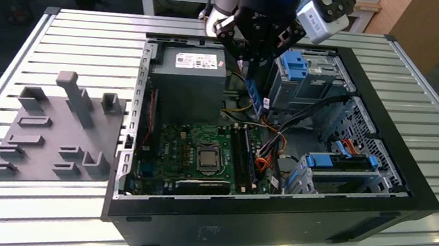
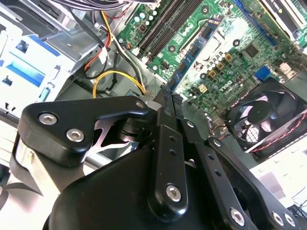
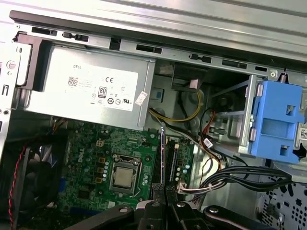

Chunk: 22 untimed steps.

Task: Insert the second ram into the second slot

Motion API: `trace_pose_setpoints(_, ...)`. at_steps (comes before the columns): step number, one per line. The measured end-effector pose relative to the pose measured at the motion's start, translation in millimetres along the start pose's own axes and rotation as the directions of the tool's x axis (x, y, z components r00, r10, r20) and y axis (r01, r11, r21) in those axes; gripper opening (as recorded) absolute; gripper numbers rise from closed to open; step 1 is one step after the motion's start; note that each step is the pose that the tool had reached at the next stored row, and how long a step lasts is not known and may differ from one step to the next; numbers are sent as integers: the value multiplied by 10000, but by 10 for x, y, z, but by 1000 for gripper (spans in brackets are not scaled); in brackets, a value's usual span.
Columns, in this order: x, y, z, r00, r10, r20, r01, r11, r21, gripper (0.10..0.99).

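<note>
**Item 1: claw** (image 1: 255,62). It is pressed together on the second ram (image 1: 257,96), which I hold by its top edge. The stick hangs blade-down straight beneath the fingertips, above the board and not yet seated. In the first wrist view it shows edge-on as a thin line running out from the tips.

**Item 2: memory slots** (image 1: 242,155). They lie below the claw and somewhat ahead of it, on the motherboard (image 1: 189,150). I cannot tell which slot is already filled.

**Item 3: yellow cables** (image 3: 184,115). They loop just past the far end of the held stick.

**Item 4: power supply** (image 3: 91,91). It sits beside the claw, well off the slots.

**Risks, as I judge them:**
- The slots sit tight together, so a small sideways error puts the stick in the wrong one or onto the ridge between them.
- A tilted stick would seat at one end only and jam.
- A notch that is not lined up would take the full press and strain the board.
- A stray cable could catch under the lower edge.
- With so narrow a pinch, the stick could slip or twist in the claw when it meets resistance.
</note>
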<state>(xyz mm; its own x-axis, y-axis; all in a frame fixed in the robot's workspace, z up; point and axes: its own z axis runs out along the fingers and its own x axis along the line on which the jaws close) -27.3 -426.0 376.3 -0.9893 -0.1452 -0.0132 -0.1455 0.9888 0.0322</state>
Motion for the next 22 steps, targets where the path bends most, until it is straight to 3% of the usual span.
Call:
trace_pose_setpoints(4, 0, 0, 0, 9999, 121, 4, -121, 9999, 2, 122)
trace_pose_setpoints(13, 0, -1, 8, 9945, 1045, 32, -1045, 9945, 37, 122)
trace_pose_setpoints(22, 1, -2, 21, 9928, 1196, 37, -1196, 9928, 52, 122)
